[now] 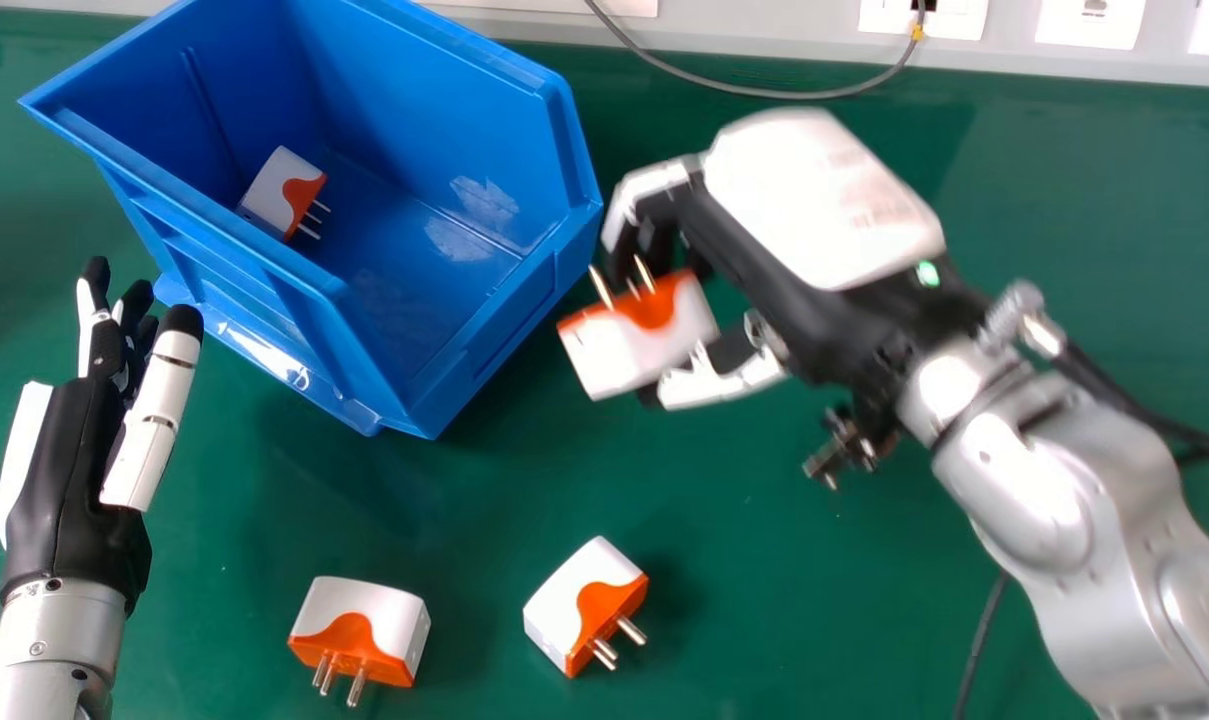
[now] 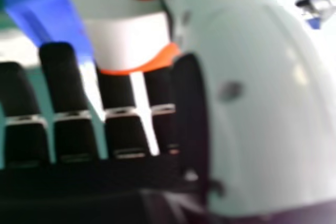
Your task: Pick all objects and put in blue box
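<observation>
My right hand (image 1: 764,270) is beside the right wall of the blue box (image 1: 554,230) in the head view, its fingers and thumb pinching a white and orange plug adapter (image 1: 629,335) whose metal pins point up. In the right hand view the adapter (image 2: 128,40) sits between the thumb and fingers of my right hand (image 2: 65,93), the blue box (image 2: 44,11) beyond. Another adapter (image 1: 282,195) lies inside the box. Two more rest on the table: one (image 1: 359,630) at the lower middle-left, one (image 1: 584,605) to its right. My left hand (image 1: 74,470) is open at the left, fingers extended.
The green table (image 1: 1084,250) spreads under everything. A grey cable (image 1: 764,92) loops near the white sockets (image 1: 1089,22) along the back edge. Dark cables (image 1: 1144,415) run beside my right forearm.
</observation>
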Available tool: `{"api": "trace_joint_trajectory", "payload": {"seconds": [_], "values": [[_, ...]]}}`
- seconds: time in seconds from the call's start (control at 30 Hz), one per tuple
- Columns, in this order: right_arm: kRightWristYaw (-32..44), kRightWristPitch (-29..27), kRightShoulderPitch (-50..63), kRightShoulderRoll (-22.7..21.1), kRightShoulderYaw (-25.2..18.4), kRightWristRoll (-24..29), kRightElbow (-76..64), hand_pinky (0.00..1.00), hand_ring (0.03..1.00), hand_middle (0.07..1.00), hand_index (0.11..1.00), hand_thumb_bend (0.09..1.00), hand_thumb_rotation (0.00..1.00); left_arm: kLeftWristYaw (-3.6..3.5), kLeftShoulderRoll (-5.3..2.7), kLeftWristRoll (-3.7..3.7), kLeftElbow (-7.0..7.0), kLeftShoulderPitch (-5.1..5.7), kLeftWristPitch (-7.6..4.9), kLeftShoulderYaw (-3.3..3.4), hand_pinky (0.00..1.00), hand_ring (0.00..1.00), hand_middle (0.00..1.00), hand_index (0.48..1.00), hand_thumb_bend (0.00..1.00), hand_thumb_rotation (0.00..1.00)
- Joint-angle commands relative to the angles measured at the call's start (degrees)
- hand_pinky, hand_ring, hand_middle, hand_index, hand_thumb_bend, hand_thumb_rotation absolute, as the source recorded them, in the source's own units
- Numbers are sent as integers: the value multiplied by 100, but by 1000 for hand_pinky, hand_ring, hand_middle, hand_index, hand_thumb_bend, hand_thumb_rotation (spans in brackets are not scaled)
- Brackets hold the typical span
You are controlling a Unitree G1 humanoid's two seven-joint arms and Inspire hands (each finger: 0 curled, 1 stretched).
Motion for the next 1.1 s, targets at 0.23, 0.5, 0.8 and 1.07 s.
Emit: {"api": "trace_joint_trajectory", "payload": {"seconds": [0.23,0.5,0.8,1.07], "values": [[-586,-216,-1334,597,266,-229,949,348,420,507,526,492,0,5,-27,-98,42,-71,-56,102,1000,1000,1000,1000,379,797],[-1086,-412,-2667,1157,630,-426,2551,330,419,508,525,490,0,-52,-105,-264,-2,-88,-54,99,1000,1000,1000,1000,360,784],[-2046,-502,-3899,1852,1161,-654,4752,336,421,516,503,493,0,-46,-132,-248,-165,5,42,98,1000,1000,1000,1000,338,767],[-2727,-516,-4760,2382,1340,-566,6634,333,429,525,508,494,0,52,-189,-142,-505,188,116,61,1000,1000,1000,1000,311,757]]}}
